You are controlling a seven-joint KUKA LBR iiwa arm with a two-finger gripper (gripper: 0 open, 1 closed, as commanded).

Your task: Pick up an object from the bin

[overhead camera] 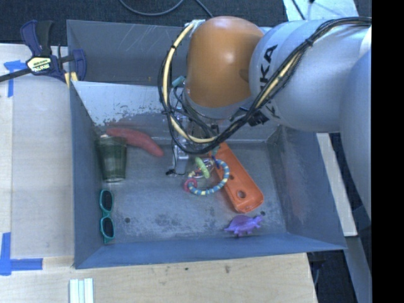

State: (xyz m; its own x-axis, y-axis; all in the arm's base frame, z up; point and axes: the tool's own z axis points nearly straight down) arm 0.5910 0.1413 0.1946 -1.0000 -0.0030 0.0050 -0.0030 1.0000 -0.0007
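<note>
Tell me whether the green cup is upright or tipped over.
Tipped: the green cup lies on its side by the left wall of the bin, its long side facing up.

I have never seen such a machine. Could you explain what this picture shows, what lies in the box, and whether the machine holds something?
This is one robot arm, silver with an orange cover, photographed from above and slightly sideways. It reaches from the right into a grey metal bin. Its claw hangs low near the bin's middle, beside a ring of coloured beads and a flat orange plastic piece. Around them lie a green see-through cup, a long red pepper-like thing, turquoise sunglasses and a small purple toy animal. Whether the claw holds anything, I cannot tell.
</note>
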